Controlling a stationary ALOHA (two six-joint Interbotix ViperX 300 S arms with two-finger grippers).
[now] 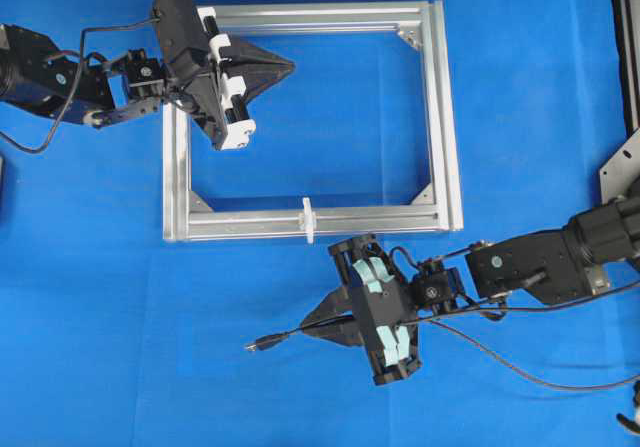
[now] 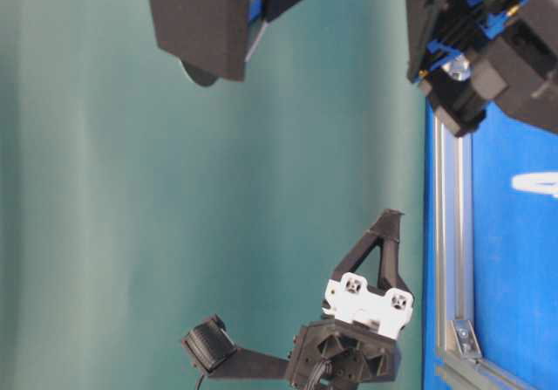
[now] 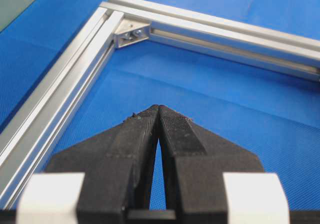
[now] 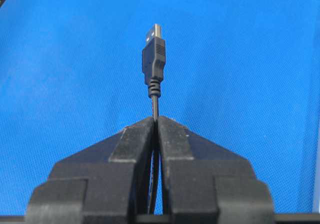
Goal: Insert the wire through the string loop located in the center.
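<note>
The wire (image 1: 520, 367) is a thin black cable that ends in a dark, metal-tipped plug (image 1: 265, 343). My right gripper (image 1: 305, 328) is shut on the wire just behind the plug, below the frame's near bar. In the right wrist view the plug (image 4: 153, 53) sticks out past the closed fingertips (image 4: 156, 118) over bare cloth. The string loop (image 1: 308, 219) is a tiny white upright piece on the near bar of the silver frame (image 1: 445, 117), above and slightly right of the plug. My left gripper (image 1: 291, 64) is shut and empty inside the frame's top left corner (image 3: 158, 106).
The frame lies flat on a blue cloth. A corner bracket (image 3: 131, 33) sits ahead of the left gripper. The wire trails right along the right arm (image 1: 540, 262) to the table's right edge. A silvery metal piece sits at the far right.
</note>
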